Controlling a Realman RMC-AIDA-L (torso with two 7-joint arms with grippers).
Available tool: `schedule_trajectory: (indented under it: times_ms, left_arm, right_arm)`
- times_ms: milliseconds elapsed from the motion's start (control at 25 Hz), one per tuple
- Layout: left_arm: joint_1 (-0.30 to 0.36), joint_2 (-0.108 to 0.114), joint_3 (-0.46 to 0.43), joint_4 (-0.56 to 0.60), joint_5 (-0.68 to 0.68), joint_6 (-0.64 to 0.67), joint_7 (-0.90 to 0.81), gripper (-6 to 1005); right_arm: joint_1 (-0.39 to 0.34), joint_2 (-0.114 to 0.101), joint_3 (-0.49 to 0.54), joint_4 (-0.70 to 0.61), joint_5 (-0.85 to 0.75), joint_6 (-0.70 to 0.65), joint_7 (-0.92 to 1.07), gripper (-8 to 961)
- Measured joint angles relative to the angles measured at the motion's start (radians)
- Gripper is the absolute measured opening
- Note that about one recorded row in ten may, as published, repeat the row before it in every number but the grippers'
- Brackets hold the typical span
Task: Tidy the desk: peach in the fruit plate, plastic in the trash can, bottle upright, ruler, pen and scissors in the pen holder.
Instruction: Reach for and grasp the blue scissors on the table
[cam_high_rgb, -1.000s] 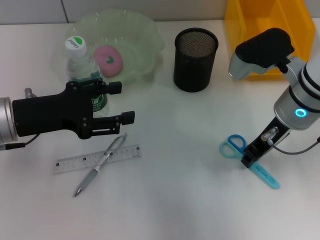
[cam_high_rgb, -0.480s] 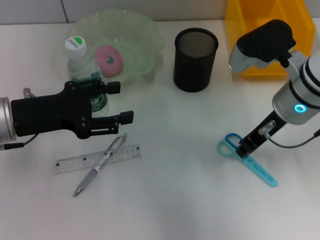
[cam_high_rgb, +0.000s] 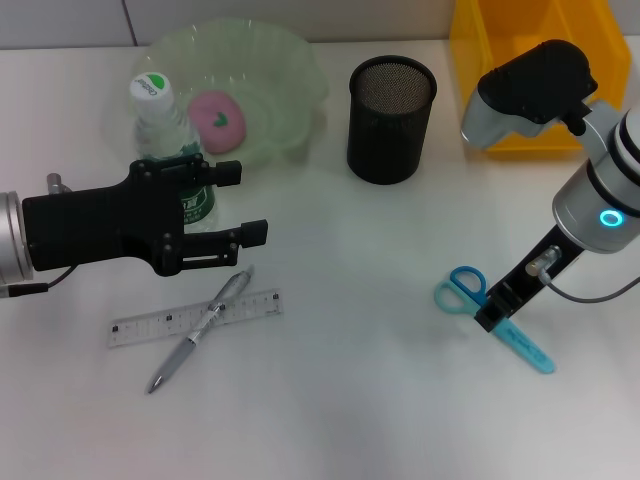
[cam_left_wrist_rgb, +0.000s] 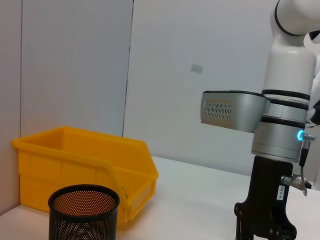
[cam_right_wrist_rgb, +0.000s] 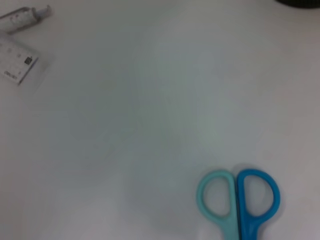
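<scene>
The blue and teal scissors lie at the right, and my right gripper stands partly open over them at the pivot. My left gripper hovers open just in front of the upright bottle, holding nothing. A silver pen lies across the clear ruler below that gripper. The pink peach sits in the green fruit plate. The black mesh pen holder stands at the back centre. Some plastic shows.
A yellow bin stands at the back right, just behind my right arm. Bare white desk lies between the ruler and the scissors.
The right gripper shifted slightly and the scissors slid a little to the left with it. The left arm, bottle, pen and ruler stayed put.
</scene>
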Motion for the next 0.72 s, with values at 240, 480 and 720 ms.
schedule_trajectory:
  times_ms: [240,480,720]
  left_arm:
    - [0.000,0.000,0.000,-0.003,0.000,0.000,0.000,750]
    - [0.000,0.000,0.000,-0.005,0.000,-0.001,0.000,749]
    - [0.000,-0.001,0.000,-0.008,0.000,-0.002,0.014,748]
  right_arm:
    - [-0.002,0.000,-0.008,0.004,-0.003,0.002,0.003,408]
    - [-0.002,-0.001,-0.009,0.022,-0.005,0.020,0.004,476]
    - [0.003,-0.001,-0.010,0.053,-0.005,0.037,0.004,471]
